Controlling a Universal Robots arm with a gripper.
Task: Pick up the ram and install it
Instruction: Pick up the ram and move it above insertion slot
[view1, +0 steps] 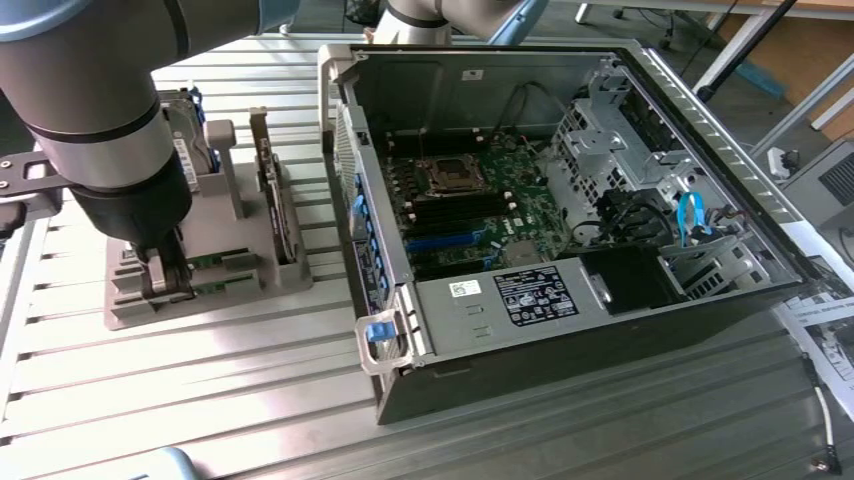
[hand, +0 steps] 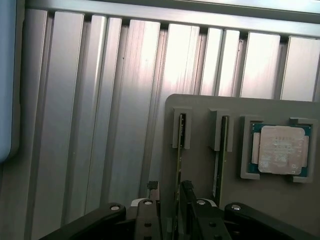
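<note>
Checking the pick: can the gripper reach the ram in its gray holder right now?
Probably yes: the open gripper sits at the ram, a finger on each side, nothing blocking it.

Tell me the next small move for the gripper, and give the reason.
Probably close the gripper on the ram. In the wrist view the thin green stick stands on edge in the grey holder and seems to run between the open fingers, one on each side. The exterior view has the gripper down at that holder, so a grip looks due.
</note>
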